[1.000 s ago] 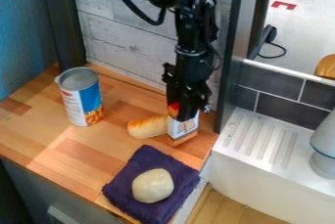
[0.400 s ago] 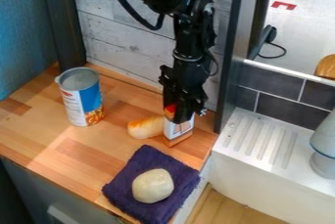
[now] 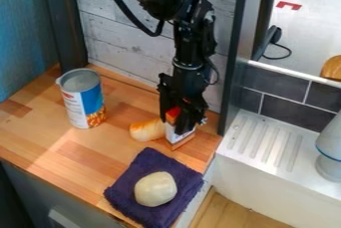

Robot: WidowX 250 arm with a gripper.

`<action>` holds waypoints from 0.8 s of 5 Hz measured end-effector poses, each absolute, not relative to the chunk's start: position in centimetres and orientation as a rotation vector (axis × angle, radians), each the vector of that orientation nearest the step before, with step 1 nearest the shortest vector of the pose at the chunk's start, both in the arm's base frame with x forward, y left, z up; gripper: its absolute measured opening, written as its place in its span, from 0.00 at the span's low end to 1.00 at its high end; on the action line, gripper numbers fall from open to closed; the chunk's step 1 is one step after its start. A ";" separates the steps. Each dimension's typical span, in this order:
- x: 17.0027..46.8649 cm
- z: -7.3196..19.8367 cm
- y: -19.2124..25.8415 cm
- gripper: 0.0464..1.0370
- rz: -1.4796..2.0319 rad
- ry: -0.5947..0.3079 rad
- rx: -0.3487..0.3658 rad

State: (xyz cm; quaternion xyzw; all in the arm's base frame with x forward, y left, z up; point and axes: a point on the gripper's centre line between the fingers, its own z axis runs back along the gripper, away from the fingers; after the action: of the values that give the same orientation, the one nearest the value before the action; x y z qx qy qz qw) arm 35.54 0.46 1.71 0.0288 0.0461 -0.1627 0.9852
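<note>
Currently, the end effector (image 3: 174,124) pinches a tilted carton (image 3: 175,135) at the three o'clock side of the bench (image 3: 83,155). From the carton, a bread roll (image 3: 145,130) lies just beside at nine o'clock, an upright can (image 3: 85,100) at ten, and a purple cloth (image 3: 126,187) bearing a pale lump (image 3: 155,189) between six and seven.

We see a light-brown wooden desk (image 3: 86,152). On it, left of the gripper (image 3: 172,127) in our view, stands a blue-and-white cylindrical metal can (image 3: 83,100); just beside the gripper lies an elongated, golden-brown bread roll (image 3: 145,130), and nearer us a folded dark-purple cloth (image 3: 150,160).
</note>
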 end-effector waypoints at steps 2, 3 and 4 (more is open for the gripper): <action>34.8 2.0 0.3 0.97 -0.320 0.110 0.044; 34.7 4.7 0.1 0.97 -0.308 0.056 0.037; 32.5 7.6 0.5 0.97 -0.278 0.035 0.026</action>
State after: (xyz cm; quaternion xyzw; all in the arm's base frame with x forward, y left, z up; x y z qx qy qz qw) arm 32.51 0.54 7.60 0.0131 0.0172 -0.1385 0.9901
